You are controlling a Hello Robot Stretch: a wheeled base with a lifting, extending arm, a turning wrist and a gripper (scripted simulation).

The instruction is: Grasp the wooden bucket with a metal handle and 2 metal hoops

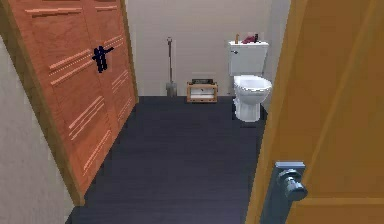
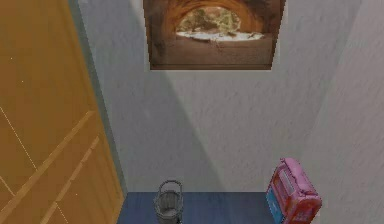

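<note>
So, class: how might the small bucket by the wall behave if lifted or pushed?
The bucket looks rigid, so it should probably keep its shape when gripped. Its arched handle stands above the rim; lifted there, the body would likely swing. Upright on the dark floor, it may slide if pushed low, tip if pushed high.

Forward view: looks ahead and slightly down into bathroom, toilet distant. Arm side view: faces nearby wall, painting overhead. Shared: orange door.
</note>
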